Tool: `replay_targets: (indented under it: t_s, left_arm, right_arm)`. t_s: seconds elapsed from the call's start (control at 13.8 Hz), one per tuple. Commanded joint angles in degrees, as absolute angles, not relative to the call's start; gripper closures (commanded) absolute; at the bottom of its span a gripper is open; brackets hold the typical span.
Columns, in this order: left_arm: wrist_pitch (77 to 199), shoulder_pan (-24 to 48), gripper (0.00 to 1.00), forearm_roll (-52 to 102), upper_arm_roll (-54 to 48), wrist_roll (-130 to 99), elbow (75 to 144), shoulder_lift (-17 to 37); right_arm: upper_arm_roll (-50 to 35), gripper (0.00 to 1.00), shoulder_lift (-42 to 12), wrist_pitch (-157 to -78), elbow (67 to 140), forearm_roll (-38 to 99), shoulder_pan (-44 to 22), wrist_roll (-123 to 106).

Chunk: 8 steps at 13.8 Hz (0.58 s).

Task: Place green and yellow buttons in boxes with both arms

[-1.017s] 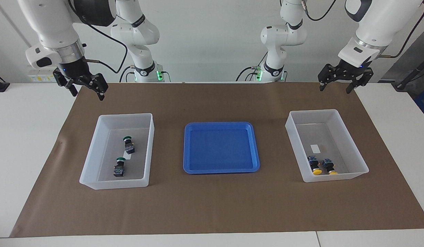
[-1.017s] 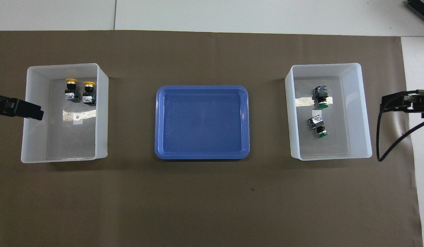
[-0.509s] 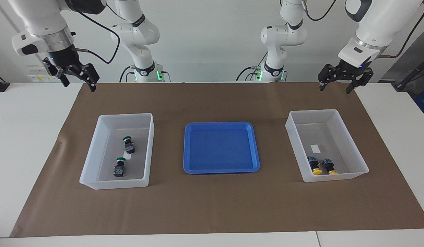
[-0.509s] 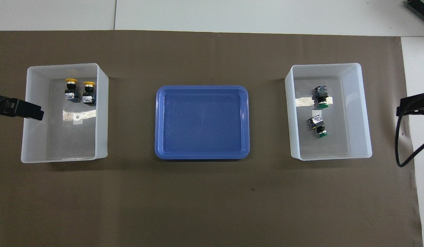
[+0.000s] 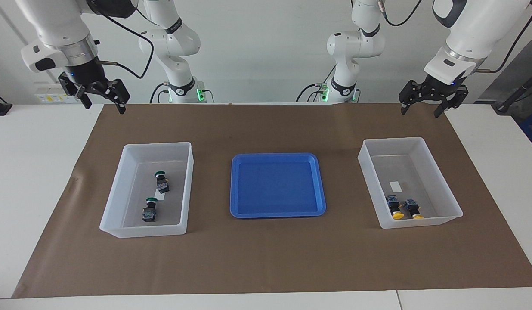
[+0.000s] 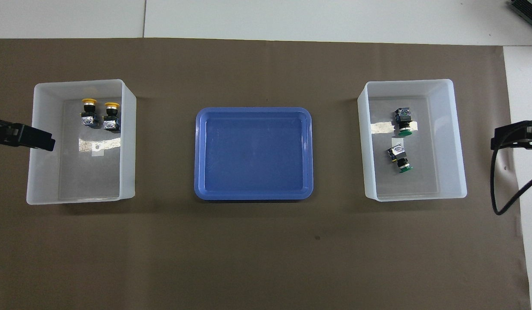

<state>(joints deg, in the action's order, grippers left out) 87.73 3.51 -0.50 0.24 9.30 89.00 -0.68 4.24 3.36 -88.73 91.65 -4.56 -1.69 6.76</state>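
Two green buttons [image 5: 162,181] [image 5: 150,209] lie in the white box [image 5: 115,193] at the right arm's end; they also show in the overhead view [image 6: 403,121] [image 6: 400,158]. Two yellow buttons [image 5: 394,206] [image 5: 412,208] lie side by side in the white box [image 5: 365,172] at the left arm's end, seen from overhead too [image 6: 88,113] [image 6: 111,116]. My right gripper [image 5: 104,103] is open and empty, raised over the mat's edge by the robots. My left gripper [image 5: 421,110] is open and empty, raised over the mat's edge by the robots.
An empty blue tray [image 5: 234,185] sits mid-table between the two boxes on a brown mat [image 5: 266,258]. In the overhead view only the grippers' tips show at the side edges, the left [image 6: 23,137] and the right [image 6: 513,137] with its black cable.
My right gripper has risen and drawn away from the green buttons' box toward the table's end, then eased back a little. The left arm has not moved.
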Motion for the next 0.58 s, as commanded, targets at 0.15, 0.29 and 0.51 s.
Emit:
replay_targets:
  t_s: [0.15,0.29,0.51]
  left_arm:
    - [87.8,4.4,0.0,-1.8,0.8,8.7,90.6,-2.1]
    - [87.8,4.4,0.0,-1.8,0.8,8.7,90.6,-2.1]
    - [87.8,4.4,0.0,-1.8,0.8,8.7,90.6,-2.1]
  right_arm:
    - [2.4,0.0,3.8,-87.5,91.6,-3.4,0.2,5.0]
    - [2.4,0.0,3.9,-87.5,91.7,-3.3,0.2,5.0]
    - [2.5,0.0,4.1,-87.5,92.0,-3.4,0.2,5.0]
